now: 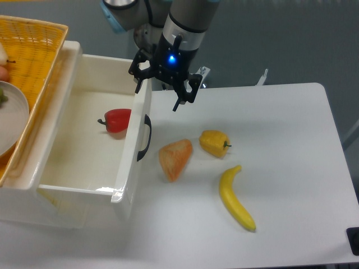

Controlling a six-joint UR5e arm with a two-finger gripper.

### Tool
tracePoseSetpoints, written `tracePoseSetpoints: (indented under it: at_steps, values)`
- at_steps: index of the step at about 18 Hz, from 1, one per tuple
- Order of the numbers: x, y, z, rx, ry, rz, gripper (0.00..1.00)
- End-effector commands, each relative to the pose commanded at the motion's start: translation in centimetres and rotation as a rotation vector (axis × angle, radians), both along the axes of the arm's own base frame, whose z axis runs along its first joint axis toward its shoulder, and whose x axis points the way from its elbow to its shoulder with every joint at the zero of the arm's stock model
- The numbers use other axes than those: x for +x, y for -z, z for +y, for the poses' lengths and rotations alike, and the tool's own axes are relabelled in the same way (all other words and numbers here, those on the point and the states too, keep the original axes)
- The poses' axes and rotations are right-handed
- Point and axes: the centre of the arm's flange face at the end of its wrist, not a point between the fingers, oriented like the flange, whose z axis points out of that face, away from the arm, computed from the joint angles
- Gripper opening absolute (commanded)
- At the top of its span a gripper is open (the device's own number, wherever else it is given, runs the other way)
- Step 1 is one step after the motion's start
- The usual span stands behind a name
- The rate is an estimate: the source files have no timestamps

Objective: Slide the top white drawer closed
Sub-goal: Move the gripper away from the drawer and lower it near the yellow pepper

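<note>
Nearest the camera, a banana (236,197) lies on the white table (291,145), with an orange wedge-shaped piece of food (175,158) and a yellow bell pepper (215,142) a little further back, all apart from one another. Left of them the top white drawer (84,134) stands pulled well out of its cabinet, its front panel facing the food and carrying a curved black handle (145,137). A red bell pepper (117,120) sits inside the drawer, close behind the front panel. A yellow wicker basket (31,61) with a plate (11,115) in it rests on top of the cabinet at the far left.

Beyond the drawer's far front corner hangs the gripper (160,92), fingers pointing down and jaws spread apart, holding nothing. One finger appears just above the top rim of the front panel, the other out over the table; whether either touches the panel I cannot tell.

The step in hand looks like getting set to push. To do it well, the fingers should come down on the outer face of the panel, ideally nearer the handle than the corner so the drawer does not skew on its runners, then press steadily towards the cabinet. The orange wedge lies near the panel but on the pushing side, so the arm should descend clear of it. The red pepper will simply ride inward.
</note>
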Motion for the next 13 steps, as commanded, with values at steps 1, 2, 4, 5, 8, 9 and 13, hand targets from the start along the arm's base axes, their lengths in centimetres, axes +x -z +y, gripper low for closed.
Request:
tracePoseSetpoints:
  at_steps: [1,2,4,5,8,9,13]
  values:
    - [-0.1,0.1,0.0,0.0,0.001,0.003,1.0]
    - [-0.2,0.0,0.0,0.0,0.0,0.005,1.0]
    - [-1.3,0.7,-0.2,-0.006,-0.017,-0.006,1.0]
    - [-1.9,0.7,-0.3,-0.003,-0.025,-0.001,1.0]
    - [-2.9,0.6,-0.7,0.003,-0.044,0.016,1.0]
    - [-3.4,0.7,-1.0,0.002,-0.055,0.014,1.0]
    - [-4.3,1.5,-1.1,0.008,-0.065,0.028,1.0]
